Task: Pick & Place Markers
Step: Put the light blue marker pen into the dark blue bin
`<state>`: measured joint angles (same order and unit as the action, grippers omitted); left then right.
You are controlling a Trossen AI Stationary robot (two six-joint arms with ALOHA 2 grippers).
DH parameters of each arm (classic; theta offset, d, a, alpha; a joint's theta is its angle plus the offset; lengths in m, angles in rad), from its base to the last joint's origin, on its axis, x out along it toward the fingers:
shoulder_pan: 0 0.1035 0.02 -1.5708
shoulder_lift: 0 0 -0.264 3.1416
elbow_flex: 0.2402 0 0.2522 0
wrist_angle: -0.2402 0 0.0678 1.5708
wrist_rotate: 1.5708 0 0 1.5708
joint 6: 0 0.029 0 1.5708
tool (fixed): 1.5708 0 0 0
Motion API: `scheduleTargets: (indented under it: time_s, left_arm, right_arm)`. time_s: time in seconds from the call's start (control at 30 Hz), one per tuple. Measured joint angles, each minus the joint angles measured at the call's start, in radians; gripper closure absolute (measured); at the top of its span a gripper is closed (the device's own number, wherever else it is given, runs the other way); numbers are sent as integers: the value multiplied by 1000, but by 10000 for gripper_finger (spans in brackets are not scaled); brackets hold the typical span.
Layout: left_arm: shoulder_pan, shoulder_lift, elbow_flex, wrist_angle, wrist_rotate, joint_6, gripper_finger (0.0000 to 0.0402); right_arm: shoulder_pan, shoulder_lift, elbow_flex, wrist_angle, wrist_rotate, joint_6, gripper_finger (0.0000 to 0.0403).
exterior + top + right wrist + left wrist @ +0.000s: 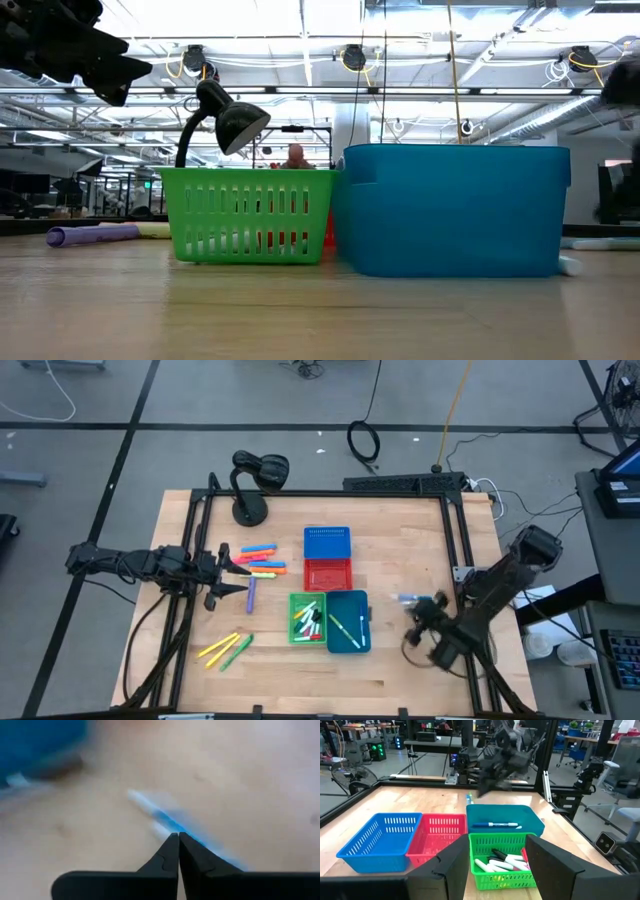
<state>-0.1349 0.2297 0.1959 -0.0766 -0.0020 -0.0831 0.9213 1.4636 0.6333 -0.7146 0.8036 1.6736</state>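
I see four bins in the middle of the bench [400, 670]. The blue bin [327, 544] and the red bin [328, 574] look empty. The green bin [306, 619] holds several markers [495, 865], white and dark ones. The teal bin [348, 622] holds a blue marker [496, 825] and a yellow-green one. More coloured markers [262, 561] lie near the left edge, beside my left pincer [232, 572], whose fingers are spread. My right pincer [178, 840] has its fingers pressed together, empty, above a blue marker [170, 822] near the right edge.
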Motion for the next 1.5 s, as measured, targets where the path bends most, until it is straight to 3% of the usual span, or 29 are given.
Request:
scheduleTargets:
  time_s: [0.07,0.13,0.33,0.5,0.63,0.8,0.9,0.97,1.1,1.17,1.27,1.5]
  left_arm:
    - [0,3,0,11,0,0,204]
    - [0,8,0,20,0,0,204]
    - [0,13,0,26,0,0,204]
    - [0,12,0,27,0,0,204]
    - [0,12,0,27,0,0,204]
    - [0,12,0,26,0,0,204]
    - [0,12,0,27,0,0,204]
    - [0,12,0,27,0,0,204]
    - [0,12,0,27,0,0,204]
    - [0,12,0,27,0,0,204]
    - [0,12,0,27,0,0,204]
    - [0,12,0,27,0,0,204]
  right_arm:
    - [-13,-35,16,30,109,-20,403]
    - [-37,-74,16,7,151,-63,403]
    - [-117,-184,19,3,27,-277,392]
    - [-216,-287,15,-37,14,-480,347]
    - [-396,-353,11,-113,7,-573,296]
    - [-749,-393,13,-104,-2,-691,244]
    - [-951,-403,13,-50,-97,-916,230]
    - [-1048,-403,13,-7,-237,-1107,225]
    - [-1135,-403,13,40,-530,-1380,221]
    - [-1153,-402,13,58,-618,-1433,221]
    - [-1169,-395,14,67,-646,-1451,222]
    - [-1191,-305,14,53,-569,-1424,228]
